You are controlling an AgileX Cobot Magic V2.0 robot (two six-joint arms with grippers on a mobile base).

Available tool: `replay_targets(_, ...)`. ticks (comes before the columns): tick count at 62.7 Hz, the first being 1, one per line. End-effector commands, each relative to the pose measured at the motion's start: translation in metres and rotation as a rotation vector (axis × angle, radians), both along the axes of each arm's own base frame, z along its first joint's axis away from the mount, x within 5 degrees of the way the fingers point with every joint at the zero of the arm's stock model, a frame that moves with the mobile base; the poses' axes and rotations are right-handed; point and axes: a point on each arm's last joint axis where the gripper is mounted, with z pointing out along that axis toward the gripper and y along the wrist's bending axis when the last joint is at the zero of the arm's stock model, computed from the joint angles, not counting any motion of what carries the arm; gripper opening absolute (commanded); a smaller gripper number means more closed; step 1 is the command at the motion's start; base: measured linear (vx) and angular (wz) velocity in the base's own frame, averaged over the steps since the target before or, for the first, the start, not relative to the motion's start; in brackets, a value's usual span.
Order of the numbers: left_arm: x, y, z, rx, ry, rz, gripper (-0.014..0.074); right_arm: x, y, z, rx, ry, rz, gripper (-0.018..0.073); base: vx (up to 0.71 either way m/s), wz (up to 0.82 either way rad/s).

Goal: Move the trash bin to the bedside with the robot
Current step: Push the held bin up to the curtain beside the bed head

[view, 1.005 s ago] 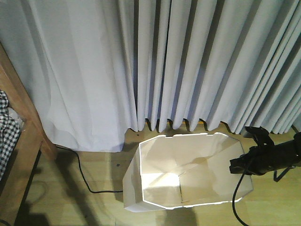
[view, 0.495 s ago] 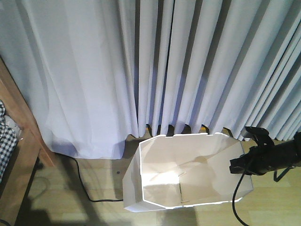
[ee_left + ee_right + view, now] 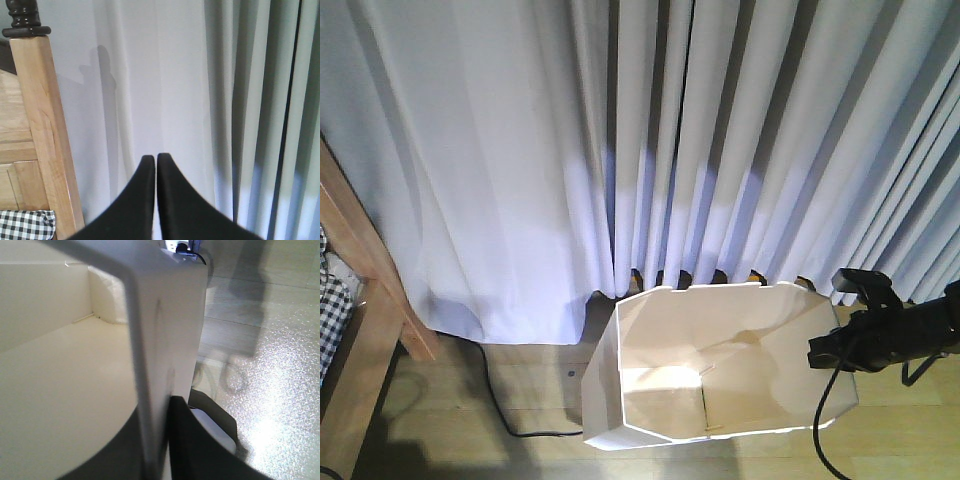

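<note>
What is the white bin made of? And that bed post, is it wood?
The trash bin looks like thin plastic: smooth, white, slightly shiny walls with crisp corners. The bed frame looks like light wood, probably varnished, with faint grain showing.

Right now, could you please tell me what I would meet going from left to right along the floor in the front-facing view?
First the light brown wooden bed frame → thin black floor cable → white plastic octagonal-rimmed trash bin → black right tool, clamped on the bin's right wall.
</note>
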Motion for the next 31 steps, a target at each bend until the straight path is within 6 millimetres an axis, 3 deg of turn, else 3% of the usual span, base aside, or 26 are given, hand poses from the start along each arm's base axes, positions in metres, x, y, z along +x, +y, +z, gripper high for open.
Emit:
replay_targets(1, -0.0002, -0.0005, 0.0032, -0.023, -0.07, -0.009, -0.0006, 0.011, 0.0127, 0.0321, 0.219, -0.099, -0.002, -0.0004, 0.0, 0.0)
replay_targets(31, -0.0002, -0.0005, 0.0032, -0.023, -0.07, -0.009, -0.0006, 0.0137, 0.0144, 0.0335, 0.24, -0.106, -0.038, -0.0004, 0.0, 0.0)
